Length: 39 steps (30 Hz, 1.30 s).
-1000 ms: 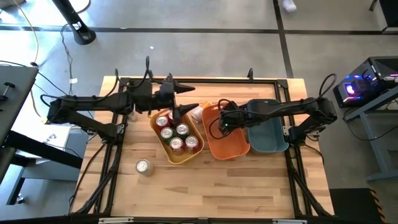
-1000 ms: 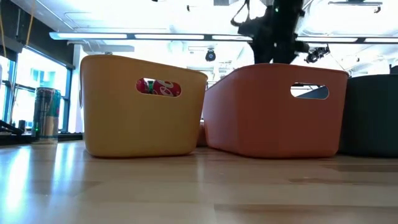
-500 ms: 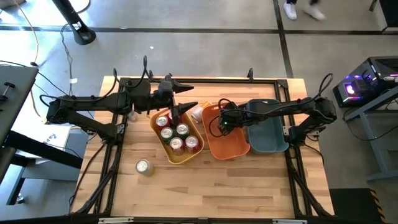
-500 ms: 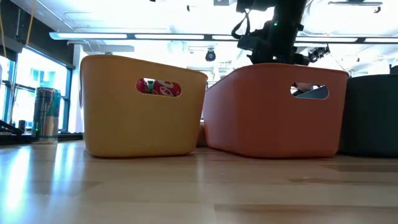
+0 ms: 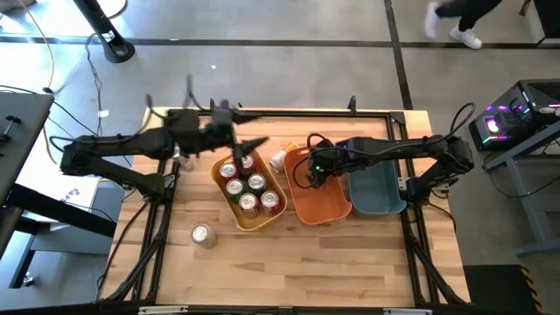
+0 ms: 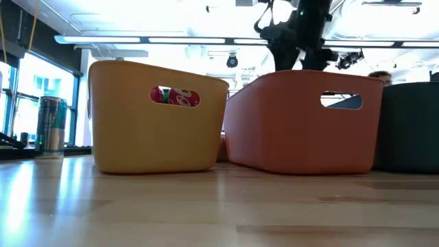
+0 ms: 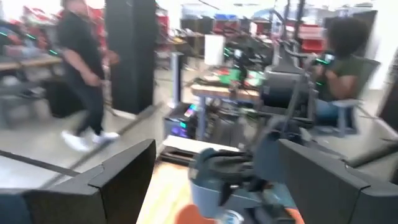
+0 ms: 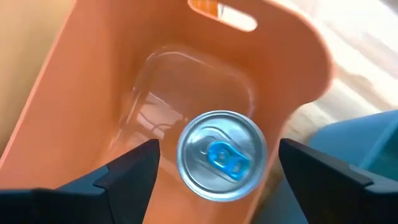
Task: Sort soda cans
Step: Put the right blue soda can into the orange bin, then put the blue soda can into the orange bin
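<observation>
While the left pincer (image 5: 254,144) hangs spread, the right pincer (image 8: 214,171) gapes released above a can (image 8: 221,154) in the orange bin (image 8: 93,74).

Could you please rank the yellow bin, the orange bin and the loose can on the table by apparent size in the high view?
1. Yellow bin and orange bin: look alike, unranked.
2. Loose can: clearly smallest.

About ten soda cans (image 5: 248,185), three bins (image 5: 318,206), two arms (image 5: 122,149), two people (image 7: 84,68)
</observation>
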Tool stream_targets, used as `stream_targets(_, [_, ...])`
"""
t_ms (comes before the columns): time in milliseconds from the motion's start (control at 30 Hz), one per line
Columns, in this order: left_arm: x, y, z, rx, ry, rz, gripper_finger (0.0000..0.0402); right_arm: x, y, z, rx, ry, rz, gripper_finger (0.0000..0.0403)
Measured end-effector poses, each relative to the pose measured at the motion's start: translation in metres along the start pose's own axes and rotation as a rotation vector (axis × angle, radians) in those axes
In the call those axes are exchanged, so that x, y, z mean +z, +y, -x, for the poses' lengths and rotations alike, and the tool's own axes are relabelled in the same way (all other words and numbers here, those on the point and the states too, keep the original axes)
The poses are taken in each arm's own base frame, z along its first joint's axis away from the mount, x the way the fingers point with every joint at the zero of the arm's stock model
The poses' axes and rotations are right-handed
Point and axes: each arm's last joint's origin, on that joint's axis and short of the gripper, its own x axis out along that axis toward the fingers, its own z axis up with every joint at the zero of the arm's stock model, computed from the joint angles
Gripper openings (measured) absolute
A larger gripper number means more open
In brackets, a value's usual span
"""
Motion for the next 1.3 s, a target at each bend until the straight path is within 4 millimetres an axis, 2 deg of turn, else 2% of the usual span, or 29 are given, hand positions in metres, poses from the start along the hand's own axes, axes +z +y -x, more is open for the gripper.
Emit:
stream_targets(133, [0.014, 0.014, 0.028, 0.096, -0.020, -0.035, 0.0326, 0.006, -0.002, 0.016, -0.028, 0.000, 0.044, 0.0324])
stream_targets(333, [0.024, 0.028, 0.069, 0.141, -0.007, -0.014, 0.0326, 0.008, 0.002, 0.039, 0.019, 0.031, 0.090, 0.0325])
stream_targets(533, [0.018, 0.036, 0.114, 0.214, 0.093, 0.081, 0.0326, 0.001, 0.010, 0.077, -0.016, -0.041, 0.153, 0.0326])
stream_targets(667, [0.005, 0.041, 0.129, 0.337, 0.227, 0.291, 0.0326, 0.003, 0.007, 0.097, -0.064, -0.116, 0.118, 0.0326])
stream_targets(733, [-0.007, 0.044, 0.129, 0.411, 0.392, 0.363, 0.0324, 0.006, 0.005, 0.103, -0.084, -0.157, 0.087, 0.0326])
stream_targets(800, [-0.021, 0.045, 0.123, 0.464, 0.605, 0.349, 0.0322, 0.008, 0.004, 0.106, -0.101, -0.196, 0.063, 0.0326])
stream_targets(1000, [-0.066, 0.051, 0.102, 0.656, 1.263, 0.130, 0.0316, 0.016, -0.002, 0.100, -0.143, -0.217, 0.049, 0.0326])
stream_targets(1167, [-0.076, 0.057, 0.085, 0.706, 1.288, 0.096, 0.0314, 0.019, -0.003, 0.090, -0.149, -0.211, 0.047, 0.0326])
stream_targets(1300, [-0.085, 0.074, 0.080, 0.832, 1.327, 0.098, 0.0314, 0.019, 0.002, 0.081, -0.104, -0.214, 0.072, 0.0326])
